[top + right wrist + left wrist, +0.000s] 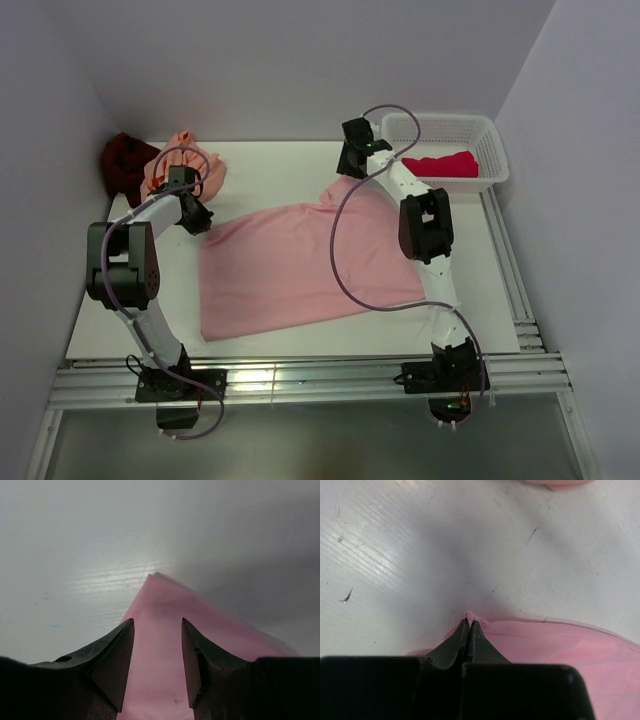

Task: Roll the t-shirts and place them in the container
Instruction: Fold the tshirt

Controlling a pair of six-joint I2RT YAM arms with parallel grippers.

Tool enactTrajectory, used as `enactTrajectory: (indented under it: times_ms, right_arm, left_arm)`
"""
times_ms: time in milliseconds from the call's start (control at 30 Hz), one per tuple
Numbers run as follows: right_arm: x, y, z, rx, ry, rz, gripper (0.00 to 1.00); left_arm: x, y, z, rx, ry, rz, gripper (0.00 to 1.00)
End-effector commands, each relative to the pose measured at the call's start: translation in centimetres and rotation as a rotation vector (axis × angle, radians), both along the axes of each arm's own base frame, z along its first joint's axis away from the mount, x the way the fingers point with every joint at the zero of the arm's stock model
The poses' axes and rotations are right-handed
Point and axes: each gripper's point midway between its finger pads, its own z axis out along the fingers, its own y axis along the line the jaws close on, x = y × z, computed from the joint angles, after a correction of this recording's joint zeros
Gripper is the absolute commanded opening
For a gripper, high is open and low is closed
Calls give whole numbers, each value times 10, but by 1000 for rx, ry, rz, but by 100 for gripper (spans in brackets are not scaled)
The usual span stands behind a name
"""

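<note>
The left gripper [469,623] pinches the far-left corner of the pink shirt [300,265]; the right gripper [157,622], half open, straddles its far-right corner, holding nothing.

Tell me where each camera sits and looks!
Top external: high behind the arms, looking down on the table; both arms and bases show.
Left wrist: on the left arm, looking along the shut left gripper pinching the light pink t-shirt edge.
Right wrist: on the right arm, looking past the open right gripper over that t-shirt's corner.
Shared: all show that t-shirt.
</note>
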Motion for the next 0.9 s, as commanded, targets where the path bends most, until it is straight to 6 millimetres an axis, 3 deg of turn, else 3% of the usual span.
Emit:
enactTrajectory:
  times_ms: [0, 167, 367, 600, 767, 867]
  right_arm:
    - [-10, 12, -20, 10, 65, 27, 50]
    - [-12, 9, -21, 8, 83, -9, 49]
    - [-31, -10, -36, -75, 155, -46, 51]
    - [-38, -22, -48, -158, 193, -35, 52]
    - [-37, -23, -44, -212, 179, -29, 52]
    - [-37, -20, -44, -205, 179, -10, 37]
  left_arm:
    - [7, -4, 21, 0, -69, -30, 0]
    - [7, -9, 19, -2, -65, -50, 0]
    - [4, -14, 24, -8, -86, -59, 0]
    - [6, -20, 28, -5, -88, -81, 0]
    - [7, -21, 32, 8, -92, -89, 0]
    - [8, -22, 34, 9, -96, -93, 0]
